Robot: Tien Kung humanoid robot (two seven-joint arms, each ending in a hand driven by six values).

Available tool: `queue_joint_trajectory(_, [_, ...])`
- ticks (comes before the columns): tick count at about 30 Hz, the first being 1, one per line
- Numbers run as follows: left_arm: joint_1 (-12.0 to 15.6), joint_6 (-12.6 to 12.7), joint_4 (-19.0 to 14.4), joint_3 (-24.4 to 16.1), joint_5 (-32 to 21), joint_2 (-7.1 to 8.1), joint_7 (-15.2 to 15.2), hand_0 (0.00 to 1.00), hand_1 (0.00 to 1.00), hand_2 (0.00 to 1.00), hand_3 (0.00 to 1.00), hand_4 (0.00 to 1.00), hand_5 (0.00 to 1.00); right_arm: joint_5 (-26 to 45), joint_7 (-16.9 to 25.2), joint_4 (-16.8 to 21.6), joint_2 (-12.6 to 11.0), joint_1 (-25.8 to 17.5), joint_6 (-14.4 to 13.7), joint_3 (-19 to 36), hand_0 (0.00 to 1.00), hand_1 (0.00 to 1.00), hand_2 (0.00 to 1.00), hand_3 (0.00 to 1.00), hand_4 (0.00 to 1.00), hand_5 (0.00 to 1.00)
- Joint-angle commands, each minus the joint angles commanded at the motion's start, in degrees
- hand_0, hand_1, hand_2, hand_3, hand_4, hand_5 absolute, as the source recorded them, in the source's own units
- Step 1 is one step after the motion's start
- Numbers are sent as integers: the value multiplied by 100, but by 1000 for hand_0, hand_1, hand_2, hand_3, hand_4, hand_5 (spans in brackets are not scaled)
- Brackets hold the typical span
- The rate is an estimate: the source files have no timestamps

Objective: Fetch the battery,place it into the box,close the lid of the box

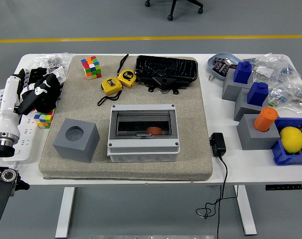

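Note:
The grey box (pixel 143 130) sits in the middle of the beige mat, near its front edge. Its dark tinted lid (pixel 142 124) lies flat over the opening. An orange cylinder, the battery (pixel 153 130), shows through the lid inside the box, right of centre. My left arm comes in at the left edge with a white forearm (pixel 5 110). Its black left hand (pixel 38 94) hangs over the table's left side, well apart from the box. The fingers are relaxed and hold nothing. The right arm is out of the picture.
A grey cube with a round hole (pixel 76 139) stands left of the box. Two yellow tape measures (pixel 118 80), a Rubik's cube (pixel 91 66) and a black tray (pixel 166 71) lie behind it. A second Rubik's cube (pixel 44 119) is under my hand. Grey-blue blocks, an orange cylinder (pixel 265 119), a lemon (pixel 291 139) and a black charger (pixel 218 145) fill the right.

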Motion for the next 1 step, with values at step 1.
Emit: queue_joint_trajectory(1, [-1, 3, 0, -3, 1, -2, -1, 797, 774, 729, 667, 998, 764, -4, -2, 1, 3, 1, 1, 7, 816, 795, 768, 775, 998, 998])
